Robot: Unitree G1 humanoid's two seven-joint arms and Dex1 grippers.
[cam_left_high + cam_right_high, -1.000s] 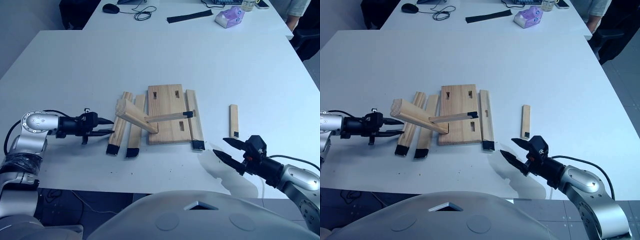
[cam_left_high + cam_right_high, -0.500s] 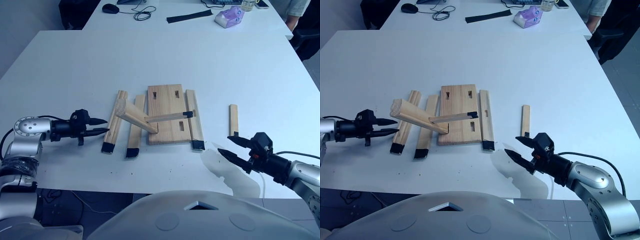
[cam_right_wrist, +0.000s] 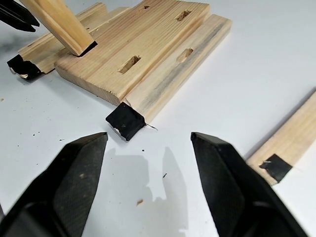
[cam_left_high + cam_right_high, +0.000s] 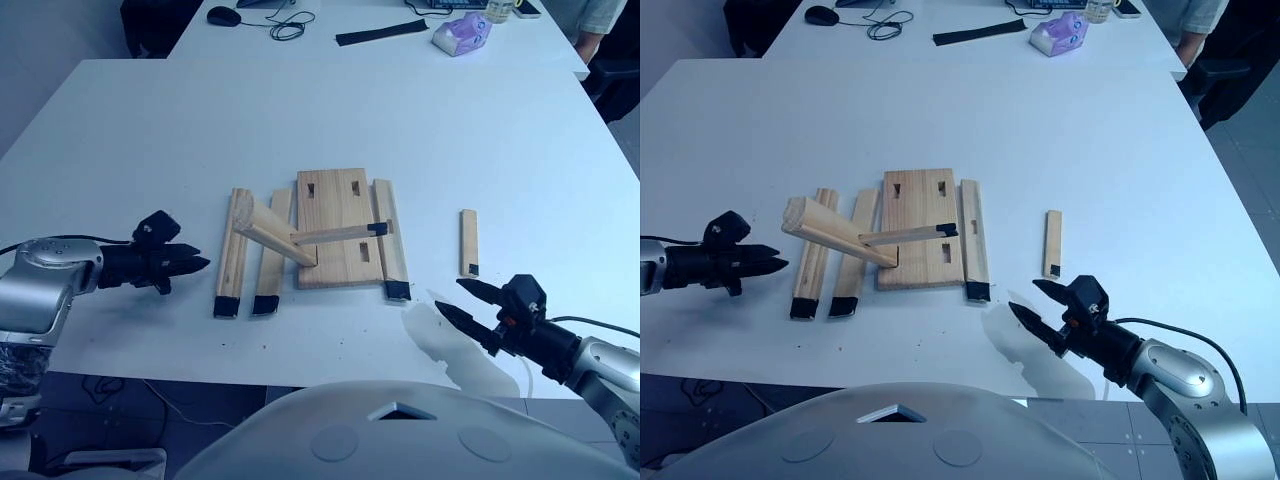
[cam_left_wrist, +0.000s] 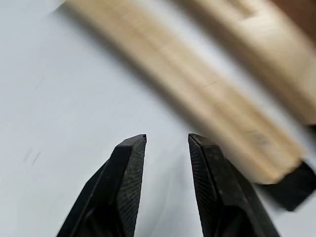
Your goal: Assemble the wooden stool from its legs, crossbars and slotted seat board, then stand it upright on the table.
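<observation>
Left the seat board (image 4: 335,228) flat on the desk (image 4: 150,130), one leg (image 4: 272,235) slanting up off it. Nudged the outermost loose leg (image 4: 233,250) straight, then drew the left claw (image 4: 203,264) back, narrow, empty. Kept the right claw (image 4: 450,294) wide, empty; assembly barely begun.

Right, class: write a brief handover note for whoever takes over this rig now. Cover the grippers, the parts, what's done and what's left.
Left gripper: fingers open, empty, left of the loose legs.
Right gripper: fingers open, empty, near the front edge, right of the board.
Board lies flat, slots up. Tilted leg stands in a near slot, with a crossbar running off it.
Loose legs lie flat: two left of the board, one right. Short crossbar lies apart, further right.
Done: one leg in.
Left: three legs, crossbars, stand upright.
</observation>
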